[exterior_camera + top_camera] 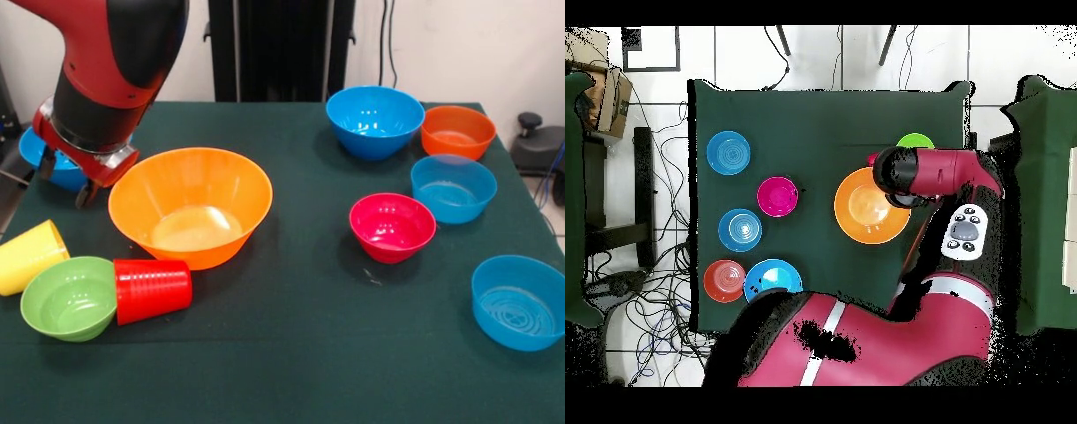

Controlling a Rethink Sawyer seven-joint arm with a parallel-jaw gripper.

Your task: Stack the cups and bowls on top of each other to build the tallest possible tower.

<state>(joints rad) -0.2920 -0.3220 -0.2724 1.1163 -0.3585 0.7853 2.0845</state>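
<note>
**Bowls and cups sitting unstacked across the green worktop**

The red and black arm (106,71) is hanging over the upper left of the front view, its lower end sitting just left of the big yellow-orange bowl (191,205). The hand itself is spread open. A deep blue bowl (40,159) is peeking out behind the arm at the left edge.

The big yellow-orange bowl is standing upright and empty, with nothing piled on it. At lower left, the light green bowl (69,298) is resting upright, the yellow cup (28,256) lying on its side at its upper left and the red cup (152,290) lying on its side, touching the green bowl's right rim.

On the right half, the other deep blue bowl (374,121) and the orange bowl (457,132) are sitting side by side near the top. Below them are a paler blue bowl (453,187), the pink-red bowl (392,226), and a second paler blue bowl (519,302) at lower right, all apart from one another.
</note>
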